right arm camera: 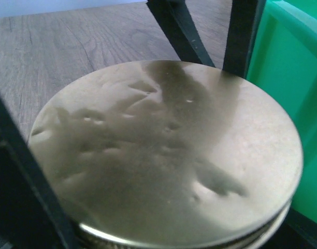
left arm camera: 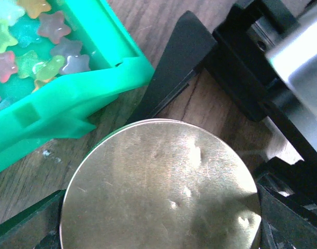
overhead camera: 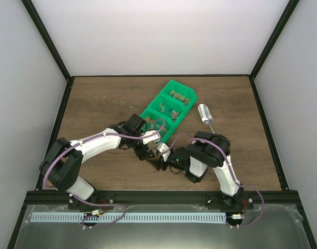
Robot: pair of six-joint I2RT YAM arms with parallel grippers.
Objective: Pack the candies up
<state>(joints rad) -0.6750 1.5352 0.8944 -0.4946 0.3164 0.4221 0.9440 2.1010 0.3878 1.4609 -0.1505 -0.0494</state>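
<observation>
- Left gripper (left arm camera: pixel 158 225): its fingers stand on both sides of the tan lid (left arm camera: pixel 163 176); squeezing or not, I cannot tell.
- Right gripper (right arm camera: pixel 169 218): also around the lid; same doubt.
- A loose hold could let the lid slip.
- The candies (left arm camera: pixel 39 46) lie in the green bin (left arm camera: pixel 112 78) just beside the lid; a bump could spill them.

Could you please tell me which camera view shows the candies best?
The left wrist view: star-shaped candies lie close and sharp in the green bin. The top view shows them as tiny specks; the right wrist view shows just the bin's wall, no candies.
</observation>
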